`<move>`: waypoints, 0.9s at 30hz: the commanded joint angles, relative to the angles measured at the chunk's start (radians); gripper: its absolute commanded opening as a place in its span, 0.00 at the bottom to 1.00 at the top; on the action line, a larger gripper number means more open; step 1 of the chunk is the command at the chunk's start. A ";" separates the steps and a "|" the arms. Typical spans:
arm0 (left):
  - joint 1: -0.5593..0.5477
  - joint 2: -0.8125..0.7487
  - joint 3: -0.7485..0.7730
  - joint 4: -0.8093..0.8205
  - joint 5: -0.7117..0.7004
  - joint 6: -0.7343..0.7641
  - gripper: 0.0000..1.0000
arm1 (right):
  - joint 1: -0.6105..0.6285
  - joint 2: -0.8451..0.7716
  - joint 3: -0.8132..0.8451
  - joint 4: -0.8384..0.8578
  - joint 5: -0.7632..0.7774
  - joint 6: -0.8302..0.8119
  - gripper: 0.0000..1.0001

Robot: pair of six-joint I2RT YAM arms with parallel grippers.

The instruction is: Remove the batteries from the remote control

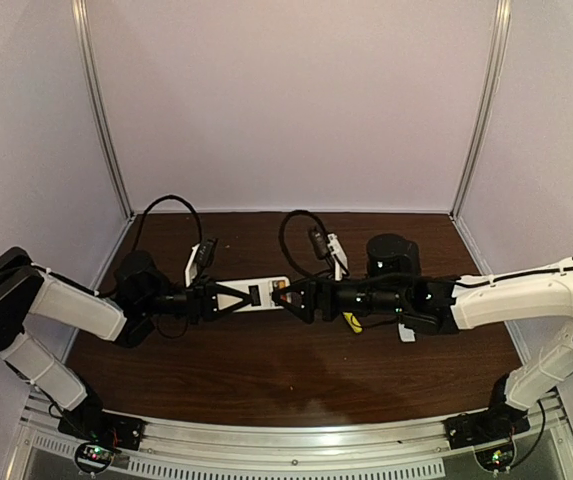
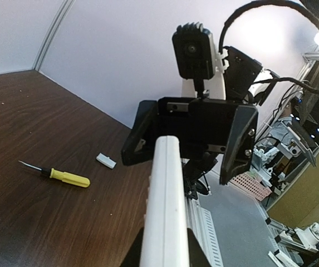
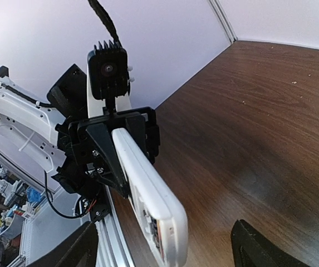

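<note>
The left pincer [image 1: 241, 298] is clenched on one end of the remote control [image 2: 165, 206] and holds it as a level bar in the air above the dark wooden bench [image 2: 31, 139]. The remote's free end points at the right pincer [image 1: 288, 297]. That one is released, its 2 fingers spread wide to either side of the remote's tip and apparently touching nothing.

The right wrist view shows the battery bay uncovered near the free end, with the orange of the batteries [image 3: 157, 233] glinting inside. How many cells sit there cannot be told.

The remote looks like a light, stiff plastic shell with smooth, rounded edges, so it is likely to slip or twist if pushed hard at the unsupported end. The grip on the end away from the bay seems the right one, since it leaves the bay clear. The cells are slim, round and probably sprung in place. They should be hard to pinch and apt to roll once freed. A narrow fingertip hold across a cell's exposed body, or a lift at one end, looks the better way in. The main risk is a cell popping out and dropping.

On the bench beyond lie a yellow-handled screwdriver [image 2: 64, 177] and, near it, a small white cover piece [image 2: 106, 161].
</note>
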 commanded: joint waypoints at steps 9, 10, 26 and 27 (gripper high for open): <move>0.003 -0.060 0.050 -0.222 -0.148 0.089 0.00 | -0.007 -0.175 -0.123 -0.282 0.448 -0.150 0.85; 0.003 -0.058 0.054 -0.234 -0.153 0.088 0.00 | -0.007 -0.179 -0.134 -0.282 0.468 -0.151 0.85; 0.003 -0.002 0.139 -0.432 -0.199 0.065 0.00 | -0.107 -0.058 -0.132 -0.393 0.549 -0.120 0.74; 0.003 0.003 0.141 -0.435 -0.199 0.066 0.00 | -0.116 -0.047 -0.133 -0.392 0.539 -0.121 0.73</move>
